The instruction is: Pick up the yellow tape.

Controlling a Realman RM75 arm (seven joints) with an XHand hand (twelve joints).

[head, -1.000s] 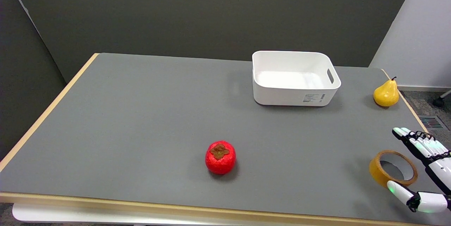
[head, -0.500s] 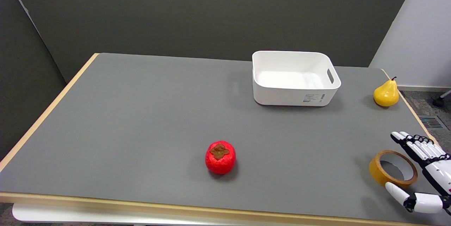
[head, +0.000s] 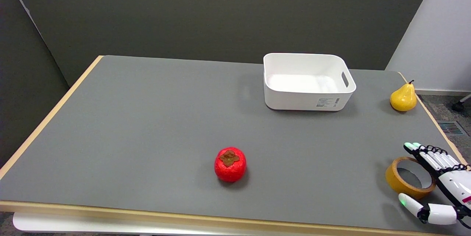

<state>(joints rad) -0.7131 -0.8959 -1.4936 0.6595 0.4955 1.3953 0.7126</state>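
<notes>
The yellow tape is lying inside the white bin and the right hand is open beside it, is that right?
Not quite. The head view shows the yellow tape lying on the table, well away from the white bin. The right hand is indeed open beside it.

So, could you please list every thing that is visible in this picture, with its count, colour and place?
tape roll: one, yellow, flat on the table near the right front corner
persimmon-like fruit: one, red with a brown top, near the front middle
bin: one, white, open top, toward the back right
pear: one, yellow, upright at the right edge, right of the bin
table: one, grey top with a light wooden edge
right hand: one, black and white, fingers apart around the tape roll's right side, holding nothing
</notes>
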